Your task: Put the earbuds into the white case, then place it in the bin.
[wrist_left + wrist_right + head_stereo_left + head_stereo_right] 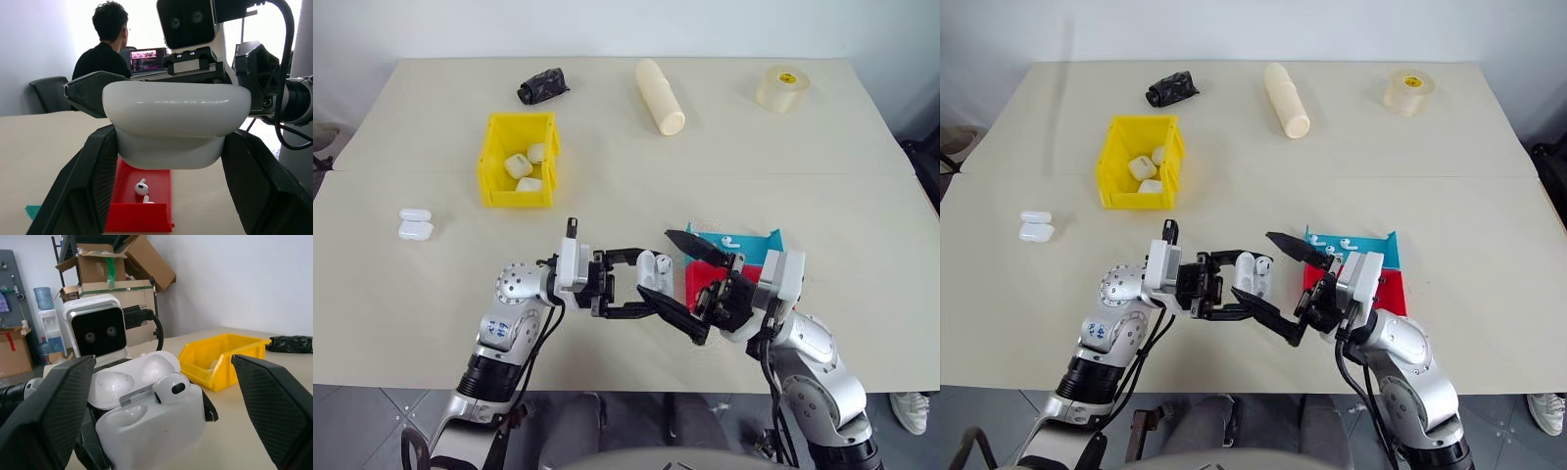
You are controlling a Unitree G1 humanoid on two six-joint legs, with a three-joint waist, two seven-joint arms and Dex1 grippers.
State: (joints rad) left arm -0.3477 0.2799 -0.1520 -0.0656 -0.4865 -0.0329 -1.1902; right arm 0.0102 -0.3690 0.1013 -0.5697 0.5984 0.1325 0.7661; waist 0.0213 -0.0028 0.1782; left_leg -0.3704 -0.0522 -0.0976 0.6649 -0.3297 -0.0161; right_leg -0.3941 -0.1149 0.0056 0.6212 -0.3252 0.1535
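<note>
Case [146, 416] stands upright in the left gripper's [641, 290] clamp, lid open — one earbud [172, 387] seated; right gripper [690, 284] spread apart.

I read the white case [151, 426] as glossy moulded plastic, smooth, with faint specks inside its lid. The seated earbud [172, 387] shows the same glossy white plastic. The claw fingers [46, 416] look matt black with a fine woven texture. The bin [517, 162] is smooth yellow plastic. The surface [724, 162] appears matt beige. The tape roll [782, 88] looks translucent and shiny.
</note>
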